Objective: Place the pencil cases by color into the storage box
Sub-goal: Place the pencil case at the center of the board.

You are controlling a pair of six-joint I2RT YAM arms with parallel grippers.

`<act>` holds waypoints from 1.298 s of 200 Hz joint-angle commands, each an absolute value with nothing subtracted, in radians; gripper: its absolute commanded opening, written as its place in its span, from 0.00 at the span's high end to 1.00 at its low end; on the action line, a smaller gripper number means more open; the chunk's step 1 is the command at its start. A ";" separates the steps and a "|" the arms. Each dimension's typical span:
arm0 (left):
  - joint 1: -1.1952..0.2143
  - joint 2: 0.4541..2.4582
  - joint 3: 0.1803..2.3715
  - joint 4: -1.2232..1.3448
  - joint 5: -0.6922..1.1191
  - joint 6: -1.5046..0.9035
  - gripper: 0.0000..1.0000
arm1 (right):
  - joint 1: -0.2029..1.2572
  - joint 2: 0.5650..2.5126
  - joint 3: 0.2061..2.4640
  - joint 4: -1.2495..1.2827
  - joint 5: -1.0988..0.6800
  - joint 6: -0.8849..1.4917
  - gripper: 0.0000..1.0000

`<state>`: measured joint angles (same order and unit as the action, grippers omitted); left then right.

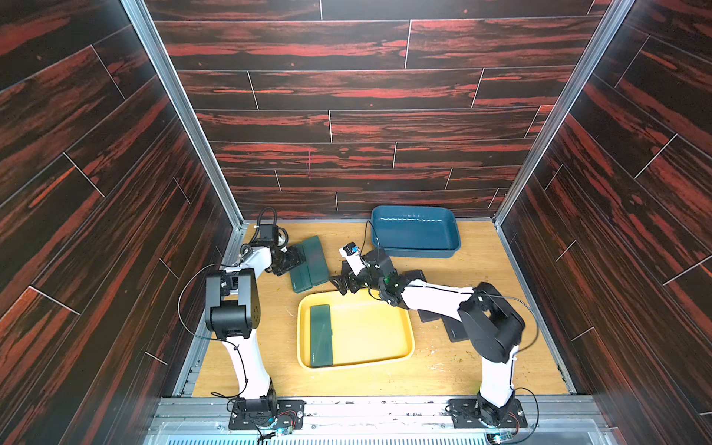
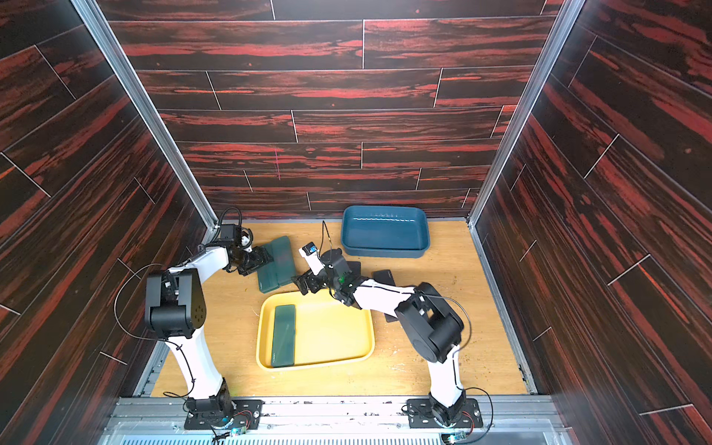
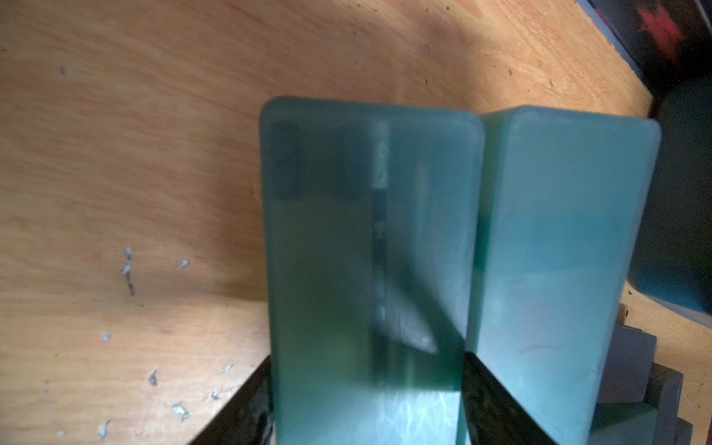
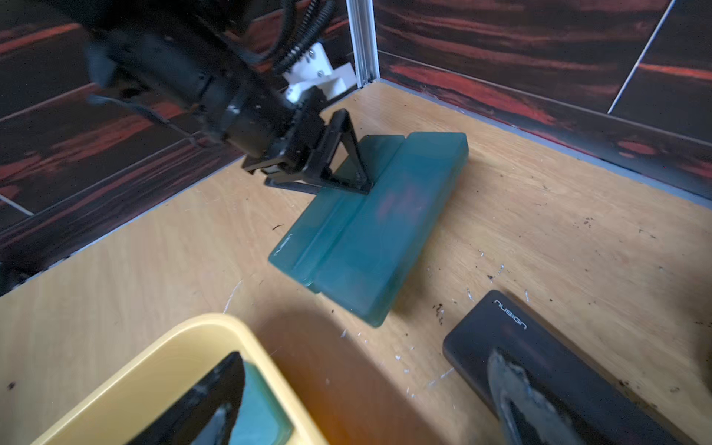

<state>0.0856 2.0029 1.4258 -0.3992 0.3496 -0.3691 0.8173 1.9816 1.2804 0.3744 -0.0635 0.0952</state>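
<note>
Wood surface, walled in by dark, red-streaked panelling, carries two storage boxes: a yellow box near the middle and a blue box, bare inside, at the far right. The colours appear to be split between them. One green case lies along the yellow box's left wall, leaving most of that box's floor free to its right.

At the far left two more green cases sit side by side, long edges touching. The left jaws are clamped across the narrow width of the left one, the held green case, a grip its slim shape invites. Whether it has left the surface cannot be told. Its neighbour lies so close that a straight lift looks safer than a slide.

The right jaws hang wide apart and empty by the yellow box's far rim, over the end of a black case. Other black cases lie partly hidden under the right arm. That arm crowds the route into the yellow box, and the way to the blue box too.
</note>
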 commanded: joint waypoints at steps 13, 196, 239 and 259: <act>0.089 2.026 1.501 -0.486 0.292 -0.336 0.38 | 0.812 2.067 1.331 0.353 -0.097 0.129 0.01; 0.086 2.139 1.663 -0.711 0.059 -0.450 0.13 | 0.785 2.017 1.229 0.393 -0.092 0.147 0.01; 0.091 2.165 1.718 -0.723 0.069 -0.457 0.12 | 0.785 2.008 1.215 0.394 -0.092 0.140 0.01; 0.099 2.149 1.711 -0.696 0.115 -0.476 0.12 | 0.785 2.003 1.208 0.395 -0.091 0.132 0.01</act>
